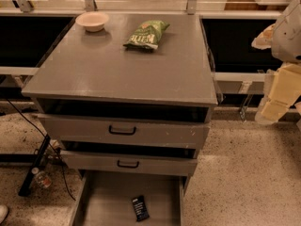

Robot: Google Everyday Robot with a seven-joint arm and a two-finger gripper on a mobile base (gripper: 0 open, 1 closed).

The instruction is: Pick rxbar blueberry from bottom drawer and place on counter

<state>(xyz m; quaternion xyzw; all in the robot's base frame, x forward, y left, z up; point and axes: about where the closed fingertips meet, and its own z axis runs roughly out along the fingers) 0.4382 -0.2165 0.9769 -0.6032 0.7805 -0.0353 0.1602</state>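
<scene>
On the floor of the bottom drawer (pixel 107 197), right of centre and lying flat, is the rxbar blueberry (pixel 139 207), dark wrapper up with pale lettering showing. It touches nothing but the drawer floor and sits clear of both side walls. The drawer is pulled well out, so the bar is open to reach from above.

Progress: access is ready, but nothing else is done. The bar has not been picked up and none of it is on the bench (pixel 117 69). The claw (pixel 272 108) hangs at the right edge of the view, beside the cabinet well above the height of the bench top, well apart from the bar and holding nothing that can be seen. It is open. My judgement is that the reach down, the grasp, the lift and the placing all remain.

Count:
- Bars: one.
- Drawers: three, the two upper ones (pixel 123 132) each with one black handle.
- Bench: one, with open grey surface across its front half.
- Items on it: one pale bowl (pixel 92 21) at the back left and one green chip bag (pixel 146 34) at the back centre.
- Claws: one.
</scene>
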